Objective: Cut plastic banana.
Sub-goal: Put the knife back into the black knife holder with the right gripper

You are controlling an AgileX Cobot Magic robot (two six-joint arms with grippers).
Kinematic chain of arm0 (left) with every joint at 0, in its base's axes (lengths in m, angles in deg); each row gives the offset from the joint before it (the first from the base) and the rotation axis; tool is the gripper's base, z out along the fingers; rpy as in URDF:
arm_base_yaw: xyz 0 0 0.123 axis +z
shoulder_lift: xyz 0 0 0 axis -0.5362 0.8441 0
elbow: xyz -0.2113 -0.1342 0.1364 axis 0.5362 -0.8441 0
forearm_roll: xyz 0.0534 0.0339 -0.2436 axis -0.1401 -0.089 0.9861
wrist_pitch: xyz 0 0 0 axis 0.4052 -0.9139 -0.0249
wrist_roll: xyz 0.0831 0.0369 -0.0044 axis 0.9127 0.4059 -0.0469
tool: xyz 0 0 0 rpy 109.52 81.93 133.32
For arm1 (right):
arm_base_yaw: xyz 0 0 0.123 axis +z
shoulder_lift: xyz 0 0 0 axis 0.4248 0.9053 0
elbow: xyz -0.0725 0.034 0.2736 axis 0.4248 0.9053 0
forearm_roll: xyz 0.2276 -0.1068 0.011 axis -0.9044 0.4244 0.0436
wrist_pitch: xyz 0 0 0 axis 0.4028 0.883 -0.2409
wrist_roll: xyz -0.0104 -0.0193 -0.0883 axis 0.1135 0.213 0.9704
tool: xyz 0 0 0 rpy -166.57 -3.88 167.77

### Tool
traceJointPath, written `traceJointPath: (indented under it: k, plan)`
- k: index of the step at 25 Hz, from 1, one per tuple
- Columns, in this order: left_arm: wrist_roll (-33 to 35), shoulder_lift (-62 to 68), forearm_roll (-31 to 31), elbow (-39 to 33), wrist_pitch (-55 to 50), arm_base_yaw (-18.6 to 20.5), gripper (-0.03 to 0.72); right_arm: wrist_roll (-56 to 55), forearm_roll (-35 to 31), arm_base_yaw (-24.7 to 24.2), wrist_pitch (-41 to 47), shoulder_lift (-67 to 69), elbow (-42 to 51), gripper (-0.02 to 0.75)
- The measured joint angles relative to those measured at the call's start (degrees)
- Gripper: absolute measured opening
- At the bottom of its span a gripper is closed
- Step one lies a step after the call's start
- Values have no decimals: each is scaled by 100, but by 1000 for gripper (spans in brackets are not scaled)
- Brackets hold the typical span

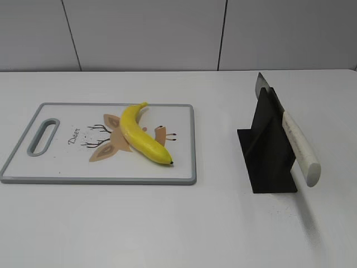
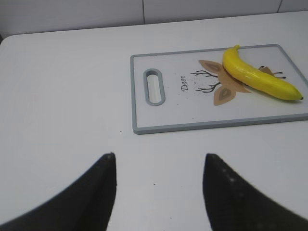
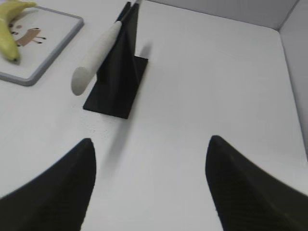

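With both end effectors spread empty, the opening step likely awaits: the right end effector [image 3: 149, 185] fetching the white-handled knife [image 3: 94, 57] from its black stand [image 3: 118, 79] before cutting the yellow plastic banana [image 1: 143, 134].

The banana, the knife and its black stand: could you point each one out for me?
banana [image 1: 142, 137]: exterior view, on the middle of its yellow body.
knife [image 1: 299, 146]: exterior view, on its white handle.
black stand [image 3: 115, 82]: right wrist view, on its upright panel.
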Motion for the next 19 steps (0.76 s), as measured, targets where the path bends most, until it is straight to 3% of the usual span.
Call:
traceJointPath:
  k: [5,14,19]
  plan:
    - [0,0,0,0,0,0,547,0,0,-622,0,0,0,559]
    - [0,0,0,0,0,18,547,0,6,-638,0,0,0,557]
    - [0,0,-11,0,1,325,547,0,6,-638,-6,0,0,557]
